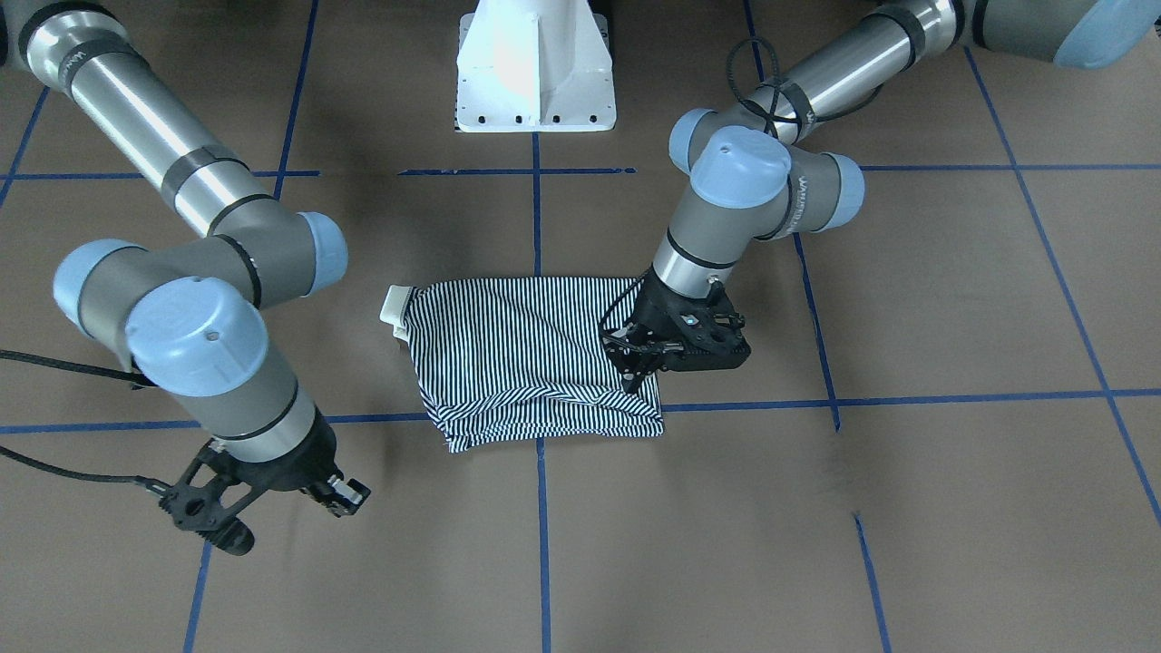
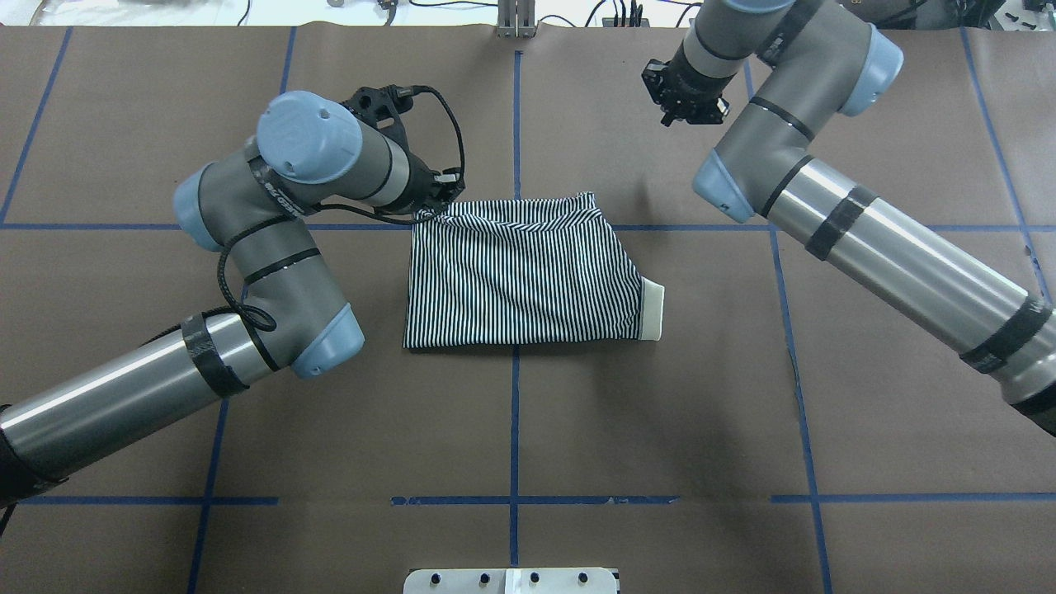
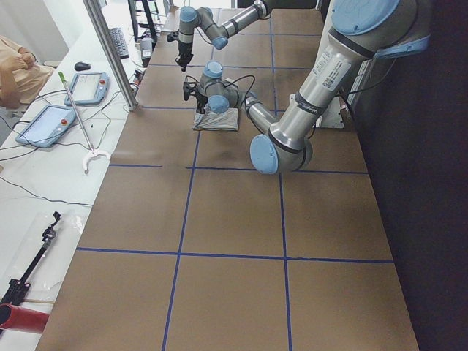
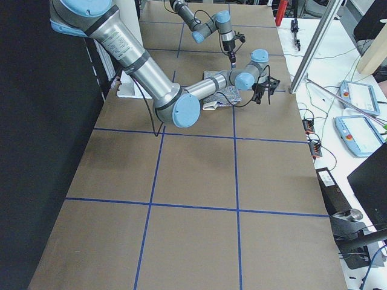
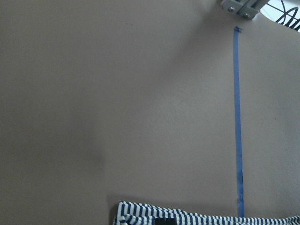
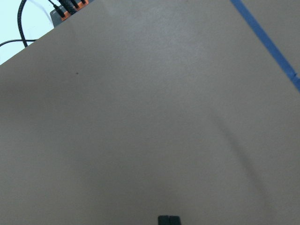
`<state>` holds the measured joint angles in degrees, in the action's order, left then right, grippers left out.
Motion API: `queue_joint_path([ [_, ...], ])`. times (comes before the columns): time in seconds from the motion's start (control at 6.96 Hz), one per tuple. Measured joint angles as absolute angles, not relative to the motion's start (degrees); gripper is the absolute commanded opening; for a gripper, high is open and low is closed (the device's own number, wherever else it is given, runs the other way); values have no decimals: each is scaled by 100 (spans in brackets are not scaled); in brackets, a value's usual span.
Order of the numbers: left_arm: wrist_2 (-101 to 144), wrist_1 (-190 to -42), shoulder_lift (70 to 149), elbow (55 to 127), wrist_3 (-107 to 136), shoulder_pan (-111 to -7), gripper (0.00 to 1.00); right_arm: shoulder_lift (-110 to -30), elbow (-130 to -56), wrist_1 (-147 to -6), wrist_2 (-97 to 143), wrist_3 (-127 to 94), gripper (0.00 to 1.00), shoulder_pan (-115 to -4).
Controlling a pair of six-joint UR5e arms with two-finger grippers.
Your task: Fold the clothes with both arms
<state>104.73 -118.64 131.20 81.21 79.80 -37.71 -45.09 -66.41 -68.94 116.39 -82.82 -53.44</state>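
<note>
Brown counter (image 2: 528,429) w/ blue tape grid carries everything. The polo shirt (image 2: 528,280) lies at its centre, already a compact striped rectangle, w/ the cream collar (image 2: 652,309) poking out at 3 o'clock in the overhead view.

Step in hand, as I read it: L side passes above the shirt's 11 o'clock corner for one more fold or a tidy-up. To do it well, lift only enough to clear the layers, carry the corner straight across w/o dragging the stack, and bring the R side in to pin the opposite edge so the rectangle doesn't skew.

Left arm (image 2: 289,272) is bent sharply at the elbow, wrist low and tilted down. Right arm (image 2: 891,256) reaches far, wrist raised over bare counter at approx 1 o'clock, well apart from the shirt.

Left pincer (image 1: 638,376) looks pressed together, empty, above the bunched corner fabric. Right pincer (image 6: 168,219) has its pads together, holding nothing.
</note>
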Motion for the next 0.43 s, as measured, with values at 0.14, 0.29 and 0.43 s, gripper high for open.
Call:
queue_joint_path([
  [0.14,10535,-11695,13199,8144,8006,-3580,0,-4704,-6749,-6892,11809,-7974,0,-5481],
  [0.29,10634,-11626,13228,8108,8009,-3457,0,-4808,-6801,-6889,11892,-7836,0,-5542],
  [0.43,10680,-11611,13239,8045,7962,-3400,0,-4873,-6826,-6883,11921,-7788,0,-5560],
])
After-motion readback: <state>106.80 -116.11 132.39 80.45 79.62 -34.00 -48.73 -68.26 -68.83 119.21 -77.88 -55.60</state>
